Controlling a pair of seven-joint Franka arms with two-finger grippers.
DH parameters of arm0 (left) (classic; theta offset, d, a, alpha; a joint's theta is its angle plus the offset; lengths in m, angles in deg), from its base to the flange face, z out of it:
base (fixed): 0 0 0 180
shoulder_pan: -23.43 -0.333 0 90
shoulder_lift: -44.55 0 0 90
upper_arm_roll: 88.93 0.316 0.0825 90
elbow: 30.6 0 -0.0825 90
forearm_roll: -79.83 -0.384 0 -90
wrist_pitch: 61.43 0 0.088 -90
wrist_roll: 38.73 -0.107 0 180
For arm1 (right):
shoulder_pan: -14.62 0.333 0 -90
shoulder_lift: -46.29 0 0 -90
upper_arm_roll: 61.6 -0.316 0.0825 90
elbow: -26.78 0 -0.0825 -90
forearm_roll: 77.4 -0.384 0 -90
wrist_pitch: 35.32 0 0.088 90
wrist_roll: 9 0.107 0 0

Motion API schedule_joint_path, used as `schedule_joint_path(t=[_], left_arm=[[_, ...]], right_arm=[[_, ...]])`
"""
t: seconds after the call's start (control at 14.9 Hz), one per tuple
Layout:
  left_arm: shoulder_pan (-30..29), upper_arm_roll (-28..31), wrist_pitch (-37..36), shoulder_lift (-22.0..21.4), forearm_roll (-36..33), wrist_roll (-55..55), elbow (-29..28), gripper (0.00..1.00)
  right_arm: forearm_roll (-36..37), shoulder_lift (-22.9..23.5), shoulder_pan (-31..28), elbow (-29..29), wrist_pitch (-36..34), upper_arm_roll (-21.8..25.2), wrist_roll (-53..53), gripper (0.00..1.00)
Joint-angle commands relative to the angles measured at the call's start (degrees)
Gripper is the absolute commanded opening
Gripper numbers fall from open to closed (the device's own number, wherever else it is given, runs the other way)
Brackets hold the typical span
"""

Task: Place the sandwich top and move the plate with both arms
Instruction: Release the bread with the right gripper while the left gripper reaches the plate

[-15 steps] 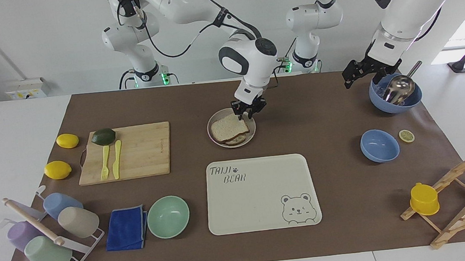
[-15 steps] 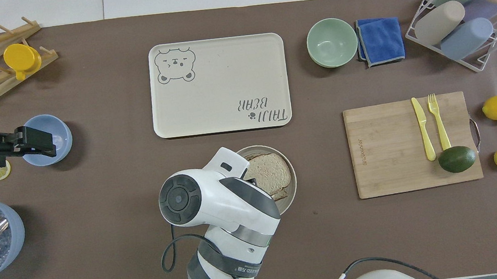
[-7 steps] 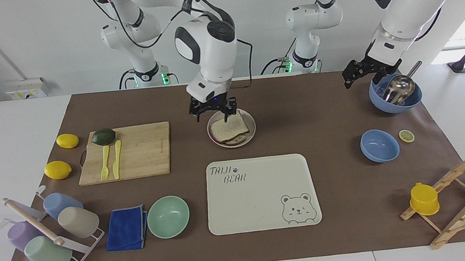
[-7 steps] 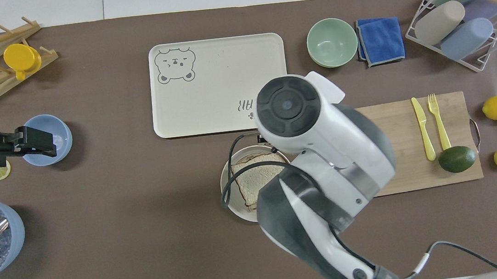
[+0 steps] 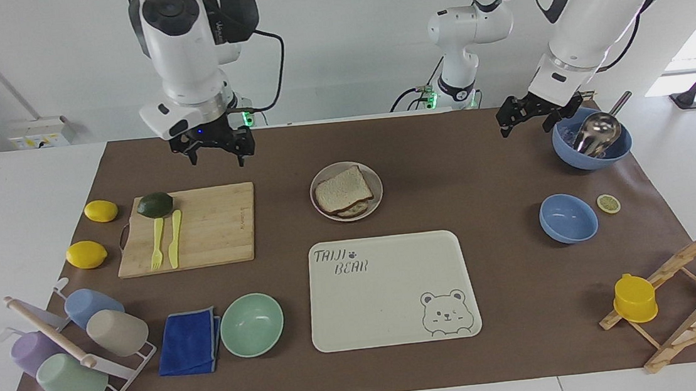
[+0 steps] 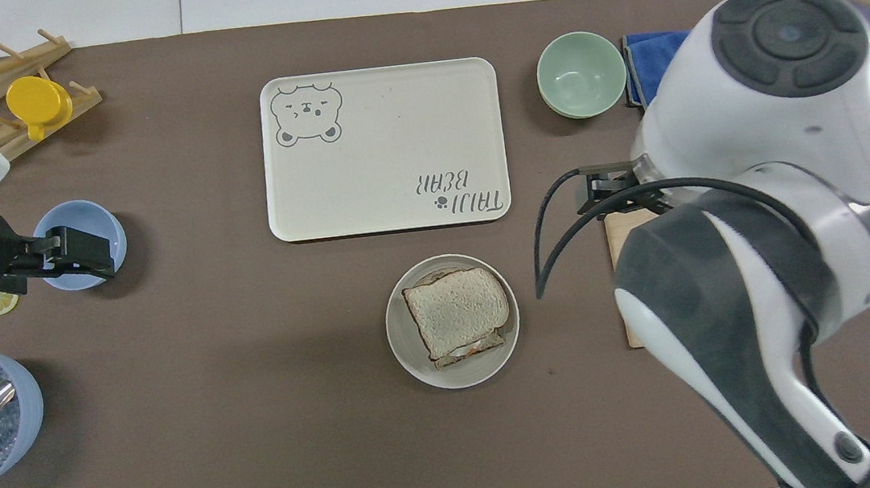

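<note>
The sandwich top (image 5: 342, 188) lies on the plate (image 5: 321, 176), both grippers raised, apart from it, jaws open.

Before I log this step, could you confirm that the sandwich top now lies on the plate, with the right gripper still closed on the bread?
Not quite. The sandwich top does lie on the plate, but the right gripper is not on the bread: in the facing view it hangs open and empty above the cutting board's end of the table, clear of the plate.

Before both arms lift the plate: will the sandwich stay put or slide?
Likely to slide if tilted: the plate looks shallow and smooth-rimmed. The sandwich top sits skewed on the lower layers, so the stack may shear. Bread probably soft and light; keep it level.
</note>
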Motion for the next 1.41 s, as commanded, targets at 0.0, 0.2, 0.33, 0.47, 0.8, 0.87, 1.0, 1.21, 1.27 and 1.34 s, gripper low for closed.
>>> schedule_joint_path(t=[0.0,0.2,0.33,0.47,0.8,0.87,1.0,1.21,1.27,1.34], left_arm=[[3.1,0.5,4.9,-4.9,0.7,0.0,-7.6,1.0],[6.7,0.5,9.0,-5.7,0.7,3.2,-11.8,1.0],[8.8,0.5,12.3,-5.6,1.2,7.5,-14.4,1.0],[10.9,0.5,15.5,-5.1,3.9,11.3,-17.5,1.0],[17.5,0.5,25.5,-2.9,4.4,19.5,-25.3,1.0],[18.9,0.5,27.6,-1.6,4.5,21.5,-25.7,1.0],[21.2,0.5,31.1,1.5,6.5,25.1,-26.0,1.0],[22.9,0.5,35.7,3.5,8.7,27.7,-27.4,1.0],[23.3,0.5,37.5,3.5,10.1,27.7,-28.7,1.0],[23.8,0.5,40.1,3.3,10.5,27.7,-30.5,1.0]], right_arm=[[-1.7,-0.2,-0.3,-0.1,-1.0,6.2,-8.3,1.0],[-3.8,-0.5,4.6,0.1,-0.7,14.7,-15.4,1.0],[-3.9,-1.4,6.9,0.7,-1.1,17.1,-15.6,1.0],[-3.9,-1.4,7.6,0.8,-0.7,18.1,-15.9,1.0],[-5.9,-0.7,8.4,0.5,-1.3,21.6,-16.0,1.0],[-6.2,-0.8,7.5,0.5,-2.1,21.6,-16.0,1.0],[-6.0,-1.3,6.8,0.1,-2.4,20.9,-16.0,1.0],[-6.1,-1.4,3.7,-0.4,-2.3,20.3,-16.1,1.0],[-6.1,-1.4,3.7,-0.4,-2.0,20.8,-16.0,1.0],[-6.0,-1.4,3.8,-0.3,-1.7,21.2,-16.0,1.0]])
